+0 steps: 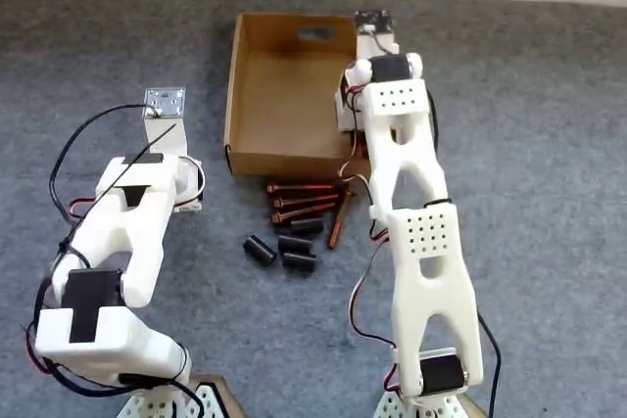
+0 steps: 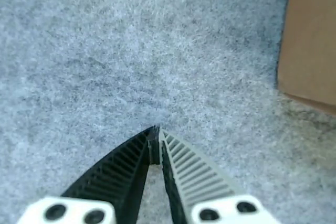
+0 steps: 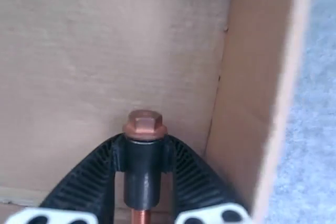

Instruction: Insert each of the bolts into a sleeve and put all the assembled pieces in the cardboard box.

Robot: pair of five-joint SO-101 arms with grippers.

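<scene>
Deposit step: release pending.
High view: right arm (image 1: 400, 134) spans brown cardboard box (image 1: 284, 95); copper bolts (image 1: 304, 201), black cylindrical sleeves (image 1: 294, 247) lie on the near side of its jaws. Left wrist view: left jaws closed, empty, above grey table (image 2: 131, 51). Right wrist view: right jaws clamp sleeve (image 3: 142, 174) carrying hex-head bolt (image 3: 144, 124), axis along jaws; box floor ahead.

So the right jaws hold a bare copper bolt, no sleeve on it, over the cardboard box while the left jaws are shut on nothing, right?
Not bare: the right wrist view shows the copper bolt inside a black sleeve, clamped by the right jaws over the cardboard box. The rest holds.
</scene>
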